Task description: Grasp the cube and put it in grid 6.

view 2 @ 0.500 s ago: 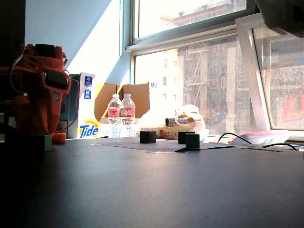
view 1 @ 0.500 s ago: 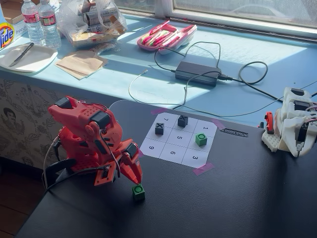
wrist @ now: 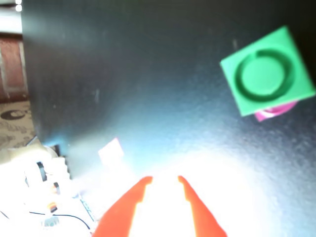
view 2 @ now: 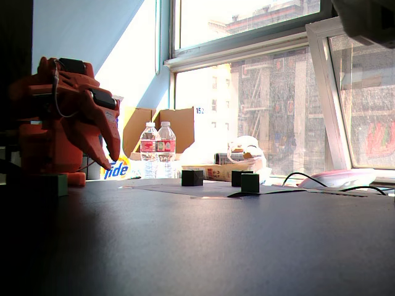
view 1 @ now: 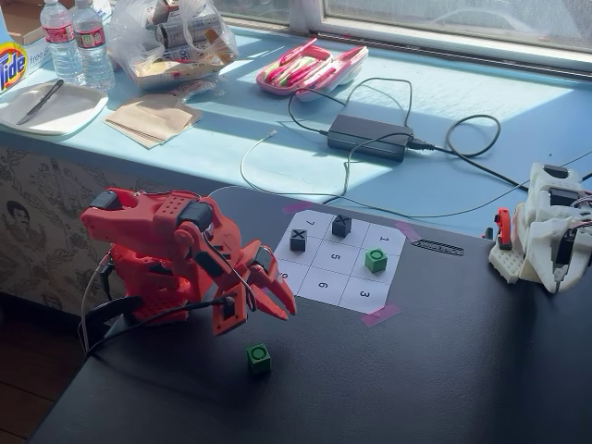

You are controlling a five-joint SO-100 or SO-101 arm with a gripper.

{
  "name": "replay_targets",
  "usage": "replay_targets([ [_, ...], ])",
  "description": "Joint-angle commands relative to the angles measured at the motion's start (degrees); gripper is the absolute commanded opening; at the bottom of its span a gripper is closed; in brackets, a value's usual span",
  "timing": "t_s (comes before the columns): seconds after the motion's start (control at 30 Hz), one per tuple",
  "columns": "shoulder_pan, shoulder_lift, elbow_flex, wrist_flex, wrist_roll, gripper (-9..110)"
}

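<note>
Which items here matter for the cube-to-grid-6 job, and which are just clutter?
Job:
- green cube on the black table
- grid 6, empty
- gripper, raised, holding nothing

Lying about:
- second green cube on the sheet
- two dark X cubes
- water bottles
- power adapter
- pink case

- Black table [view 1: 444, 370]: matte top.
- Paper grid sheet [view 1: 335, 261], taped flat.
- Green cube [view 1: 258, 358] on bare tabletop, well apart from the sheet.
- Red arm base [view 1: 148, 296] at left in this fixed view.
</note>
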Motion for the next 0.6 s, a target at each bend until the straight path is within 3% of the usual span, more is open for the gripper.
replay_targets([
  [0.0,-0.2,0.5,4.0,-1.1,0.1,7],
  [0.57,-0.1,0.5,4.0,-1.1,-0.4,7],
])
